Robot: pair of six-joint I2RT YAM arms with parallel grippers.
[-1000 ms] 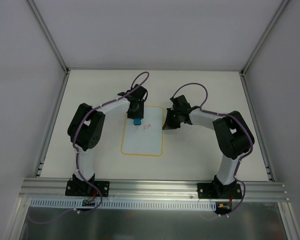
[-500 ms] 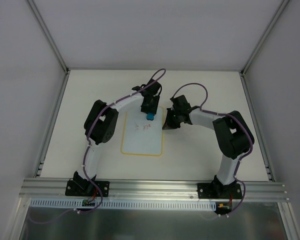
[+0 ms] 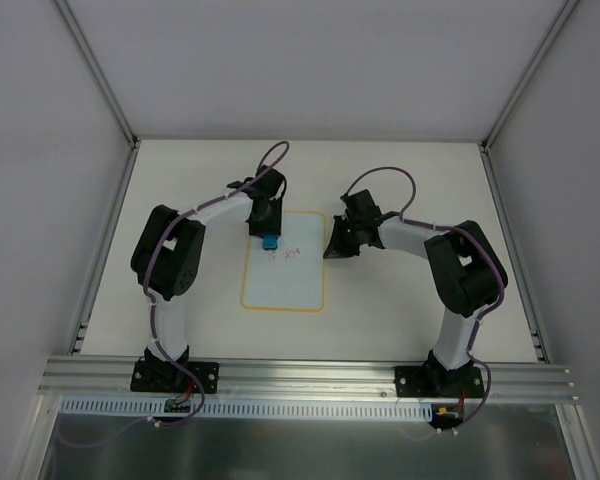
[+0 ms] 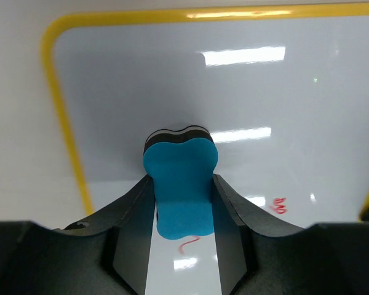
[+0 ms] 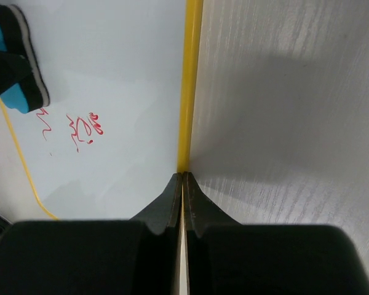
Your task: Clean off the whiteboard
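Note:
The whiteboard (image 3: pixel 285 280), white with a yellow rim, lies flat mid-table. Red scribbles (image 3: pixel 289 254) sit in its upper part. My left gripper (image 3: pixel 269 238) is shut on a blue eraser (image 3: pixel 270 244) with a dark felt base, pressed on the board's upper left area. In the left wrist view the eraser (image 4: pixel 181 178) stands on the board (image 4: pixel 234 92), with scribbles (image 4: pixel 278 204) near it. My right gripper (image 3: pixel 332 250) is shut on the board's right rim (image 5: pixel 190 80). The right wrist view shows the jaws (image 5: pixel 182 176) pinching that rim, with the scribbles (image 5: pixel 83 129) and the eraser (image 5: pixel 18 67) at the left.
The pale table (image 3: pixel 410 300) is fenced by metal frame rails (image 3: pixel 105 240) at left and right and white walls behind. Both arm bases are bolted to the rail (image 3: pixel 310 375) at the near edge.
My left gripper swept the eraser right across the board's top, then back left to near where it began. The red scribbles still show. The right arm has not moved.

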